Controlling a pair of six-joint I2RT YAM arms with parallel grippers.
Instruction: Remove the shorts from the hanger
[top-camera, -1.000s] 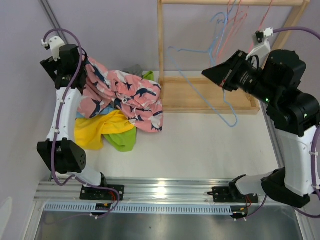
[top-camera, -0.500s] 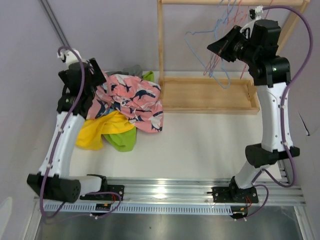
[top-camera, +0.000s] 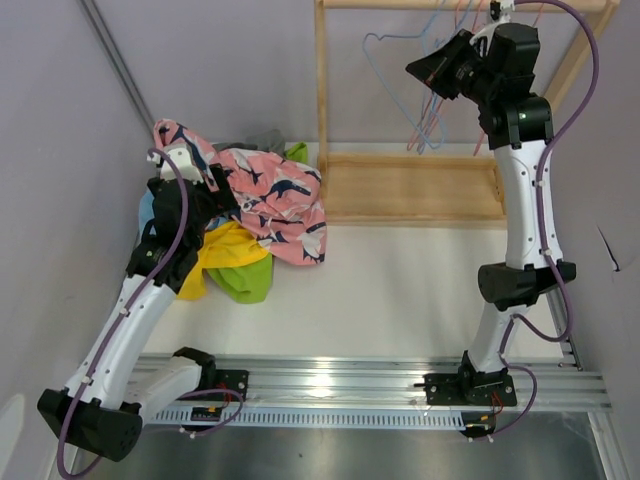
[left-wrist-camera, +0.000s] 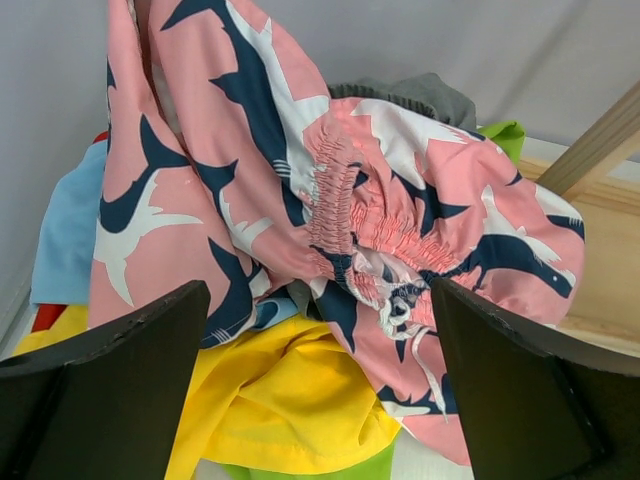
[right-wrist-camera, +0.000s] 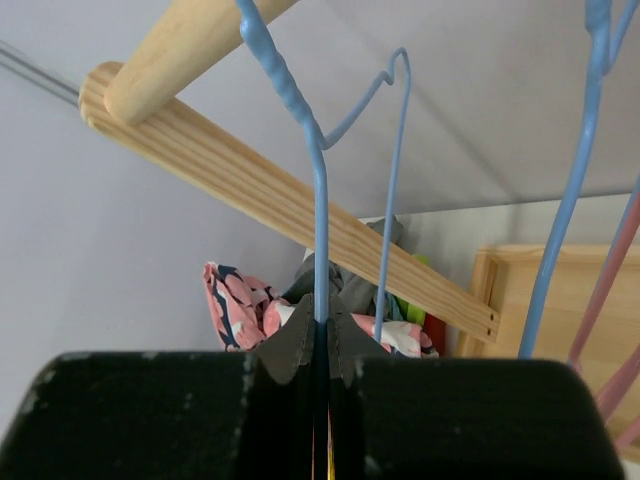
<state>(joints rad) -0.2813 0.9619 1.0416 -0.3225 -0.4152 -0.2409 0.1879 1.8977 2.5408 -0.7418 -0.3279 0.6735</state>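
From above, the shorts are all lying off the rack (top-camera: 321, 90), heaped on the tabletop (top-camera: 400, 290) at about nine o'clock. The pink pair (top-camera: 270, 195) with its navy-and-white print is sprawling on top. The yellow pair (top-camera: 225, 255) and lime green pair (top-camera: 250, 282) are poking out at the near side, the light blue pair (top-camera: 148, 210) at the left edge and the dark grey pair (top-camera: 262, 140) at the back. The left gripper (top-camera: 212, 178) is sitting at the pile's left side. At one o'clock the right gripper (top-camera: 418, 70) is holding a bare blue hanger (top-camera: 400, 37) up near the rail, beside some pink hangers (top-camera: 470, 20) – probably to park it, since nothing is hanging from it.

In the left wrist view the left gripper (left-wrist-camera: 318, 290) is spread wide with nothing between its fingers, facing the heap. The cloth is looking soft and crumpled. The pink pair's gathered elastic waistband is bunching at the centre, with one flap standing up at eleven o'clock.

In the right wrist view the right gripper (right-wrist-camera: 320, 345) is pressed together, pinching the thin, stiff wire of the blue hanger just below its twisted neck – a grip that is keeping it upright. The round wooden rail (right-wrist-camera: 170, 60) is crossing at eleven o'clock. I cannot tell whether the hook is seated over it. The task appears to be at an early stage.
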